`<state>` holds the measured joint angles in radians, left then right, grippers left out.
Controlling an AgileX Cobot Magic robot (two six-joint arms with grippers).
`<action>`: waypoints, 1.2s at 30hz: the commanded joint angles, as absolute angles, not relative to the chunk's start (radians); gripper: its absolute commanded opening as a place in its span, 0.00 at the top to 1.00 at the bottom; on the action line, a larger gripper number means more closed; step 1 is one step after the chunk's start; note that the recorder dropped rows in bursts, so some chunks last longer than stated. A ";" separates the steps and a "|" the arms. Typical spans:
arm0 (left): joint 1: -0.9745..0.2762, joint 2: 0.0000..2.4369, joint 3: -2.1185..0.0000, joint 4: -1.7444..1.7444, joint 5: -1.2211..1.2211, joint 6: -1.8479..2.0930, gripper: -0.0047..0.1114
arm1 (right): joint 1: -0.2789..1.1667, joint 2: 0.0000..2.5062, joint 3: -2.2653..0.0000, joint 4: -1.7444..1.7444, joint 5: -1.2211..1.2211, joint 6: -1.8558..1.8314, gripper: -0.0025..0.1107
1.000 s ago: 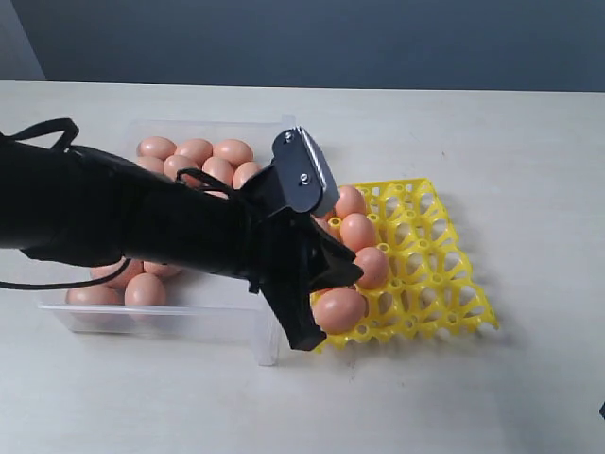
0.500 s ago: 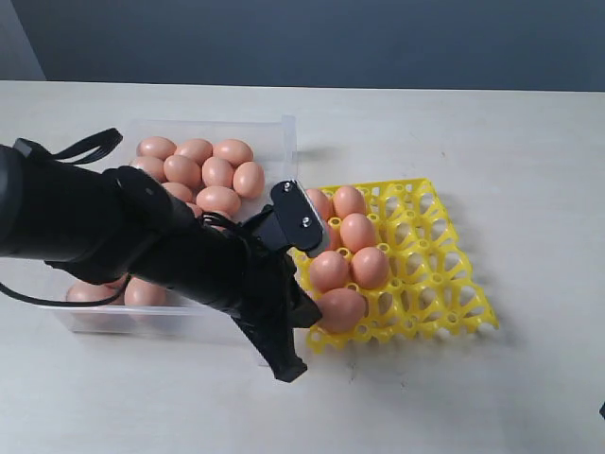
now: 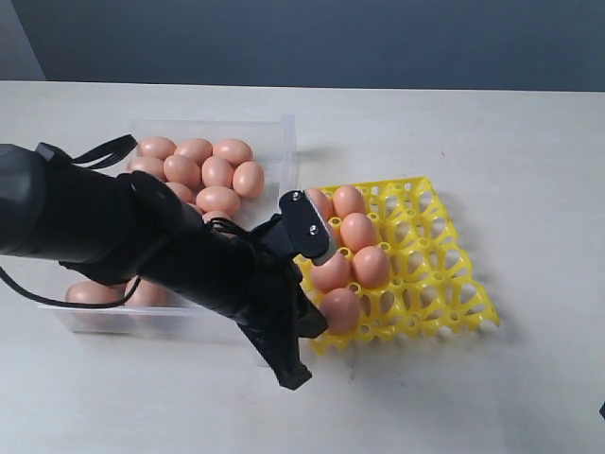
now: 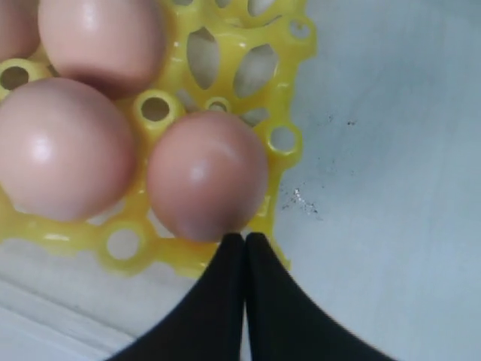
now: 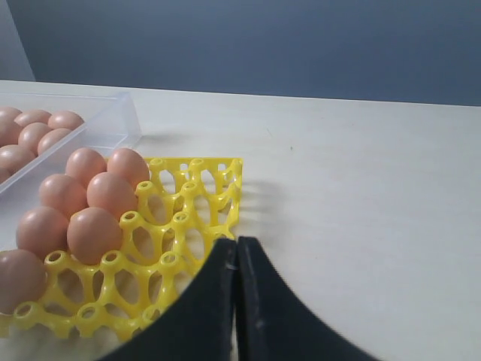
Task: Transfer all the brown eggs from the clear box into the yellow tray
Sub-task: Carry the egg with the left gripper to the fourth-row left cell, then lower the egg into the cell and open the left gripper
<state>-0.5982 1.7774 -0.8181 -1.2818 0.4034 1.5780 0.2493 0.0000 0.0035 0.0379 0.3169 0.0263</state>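
Note:
Several brown eggs (image 3: pixel 194 151) lie in the clear box (image 3: pixel 286 142) on the left. Several more sit in the left cups of the yellow tray (image 3: pixel 430 270), also seen in the right wrist view (image 5: pixel 197 197). My left arm reaches over the box's near right corner. The left gripper (image 4: pixel 245 238) is shut and holds nothing. Its tips sit just off the egg (image 4: pixel 207 174) in the tray's near left corner cup (image 3: pixel 340 309). My right gripper (image 5: pixel 237 241) is shut and empty, held well above the table.
The pale table (image 3: pixel 510 142) stretches bare to the right of and behind the tray. The box's near wall (image 3: pixel 142 317) stands under my left arm. The tray's right-hand cups (image 3: pixel 416 213) hold nothing.
A second ago my left jaws stood spread around the corner egg. They have drawn back off it and shut; the egg stays in its cup.

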 commanded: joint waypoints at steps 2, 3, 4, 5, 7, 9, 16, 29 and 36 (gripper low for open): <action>-0.601 1.699 -0.809 -1.268 0.388 1.577 0.95 | 0.251 0.000 0.000 0.036 0.305 0.026 0.97; -0.601 1.681 -0.809 -1.268 0.388 1.577 0.95 | 0.251 0.000 0.000 0.036 0.305 0.026 0.97; -0.601 1.665 -0.809 -1.268 0.388 1.577 0.95 | 0.251 0.000 0.000 0.036 0.305 0.026 0.97; -0.601 1.653 -0.809 -1.275 0.390 1.581 0.95 | 0.251 0.000 0.000 0.036 0.305 0.026 0.97; -0.601 1.636 -0.814 -1.308 0.392 1.618 0.95 | 0.251 0.000 0.000 0.036 0.305 0.026 0.97; -0.601 1.636 -0.828 -1.381 0.423 1.676 0.95 | 0.251 0.000 0.000 0.036 0.305 0.026 0.97; -0.603 1.724 -0.908 -1.646 0.515 1.887 0.95 | 0.251 0.000 0.000 0.036 0.305 0.026 0.97; -0.603 1.823 -0.940 -1.301 0.445 1.622 0.95 | 0.251 0.000 0.000 0.036 0.305 0.026 0.97; -0.601 1.751 -0.940 -1.290 0.419 1.621 0.95 | 0.251 0.000 0.000 0.036 0.305 0.026 0.97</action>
<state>-0.5982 1.7705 -0.9378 -1.2961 0.4460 1.6301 0.2493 0.0000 0.0035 0.0379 0.3169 0.0263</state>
